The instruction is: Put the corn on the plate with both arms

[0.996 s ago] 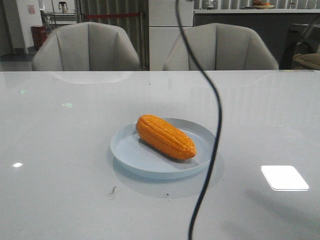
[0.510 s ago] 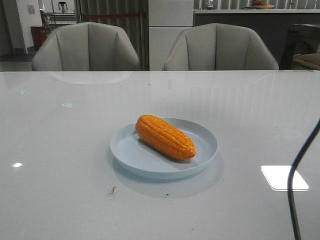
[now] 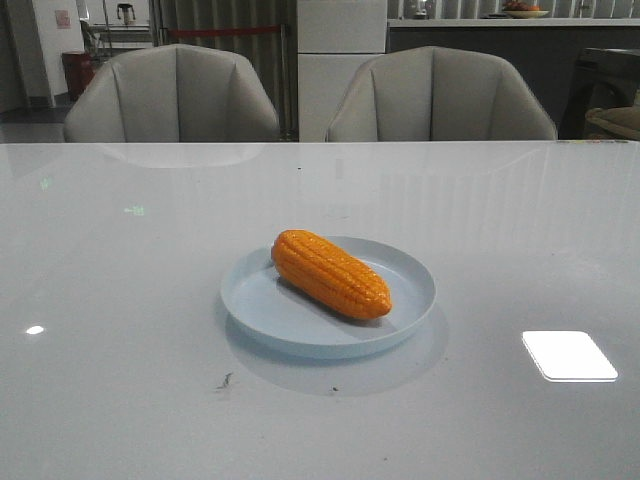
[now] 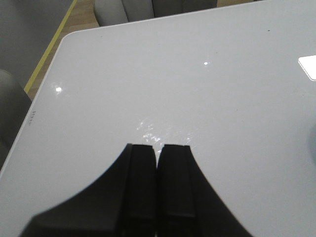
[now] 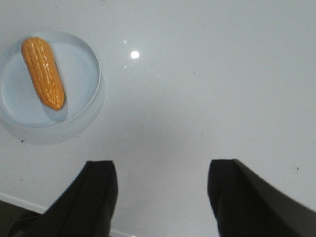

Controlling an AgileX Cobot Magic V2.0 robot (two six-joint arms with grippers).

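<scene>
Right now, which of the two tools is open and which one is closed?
The right tool is open: its two black fingers stand wide apart over bare table. The left tool is closed, its fingers pressed together holding nothing.

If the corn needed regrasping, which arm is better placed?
Probably the right: its pincer is open, with the corn and plate in view. The left pincer is shut over bare table.

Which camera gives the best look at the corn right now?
The front view: the corn lies close and whole, kernel rows clear, on the plate. The right wrist view shows it smaller, from above. The left wrist view does not show it.
</scene>
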